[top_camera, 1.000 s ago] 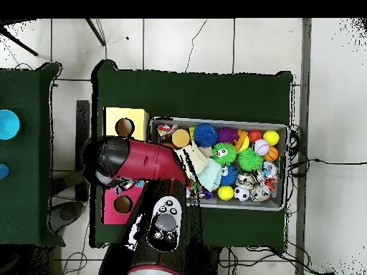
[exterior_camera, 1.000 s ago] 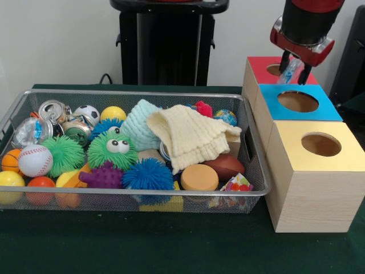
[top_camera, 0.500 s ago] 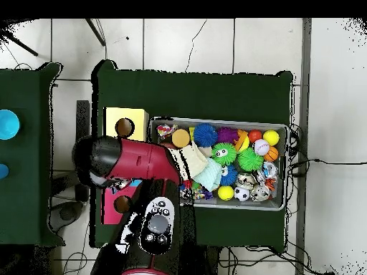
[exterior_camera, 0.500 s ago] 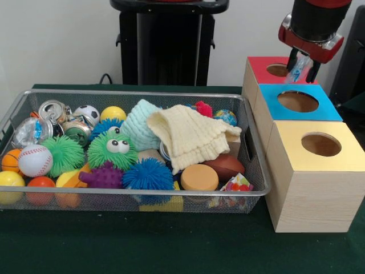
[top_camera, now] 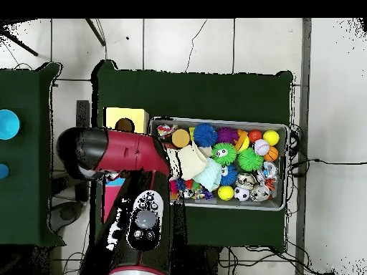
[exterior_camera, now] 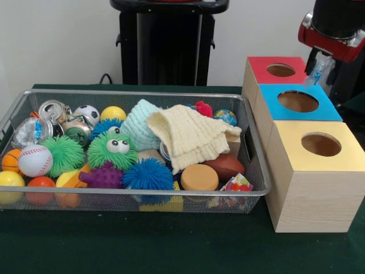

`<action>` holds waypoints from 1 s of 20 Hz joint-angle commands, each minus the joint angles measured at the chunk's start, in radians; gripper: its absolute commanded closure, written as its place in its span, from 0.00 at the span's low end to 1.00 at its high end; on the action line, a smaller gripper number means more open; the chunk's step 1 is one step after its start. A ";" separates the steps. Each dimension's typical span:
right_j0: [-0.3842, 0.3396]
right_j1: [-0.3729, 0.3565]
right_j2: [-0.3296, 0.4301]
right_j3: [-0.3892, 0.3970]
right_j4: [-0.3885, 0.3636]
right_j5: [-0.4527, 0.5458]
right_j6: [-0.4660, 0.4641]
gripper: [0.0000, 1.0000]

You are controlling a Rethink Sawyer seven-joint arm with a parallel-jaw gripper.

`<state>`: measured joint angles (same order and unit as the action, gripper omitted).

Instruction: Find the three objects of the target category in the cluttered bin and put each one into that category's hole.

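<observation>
The bin is packed rim to rim; a cream cloth drapes over its right middle and covers what lies under it; balls and spiky toys fill the left, with cans and a clear bottle crowded into the far left corner. Above the pile the air is free; the 3 box holes, red, blue, yellow, stand open. The gripper hangs beside the red box's outer edge, holding a bottle; the green worktop in front of the bin lies bare.

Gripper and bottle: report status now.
Gripper shut on clear bottle, up beside the red box, off its hole. Another bottle waits in the bin. Nothing blocking.
</observation>
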<state>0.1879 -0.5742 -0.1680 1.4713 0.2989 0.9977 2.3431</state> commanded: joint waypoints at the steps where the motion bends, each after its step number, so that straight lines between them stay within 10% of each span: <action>1: -0.074 0.104 0.089 -0.099 -0.022 -0.030 0.039 1.00; 20: -0.097 0.110 0.111 -0.077 -0.010 0.071 0.060 1.00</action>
<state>0.1222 -0.4973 -0.1518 1.3930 0.2924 0.9979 2.3431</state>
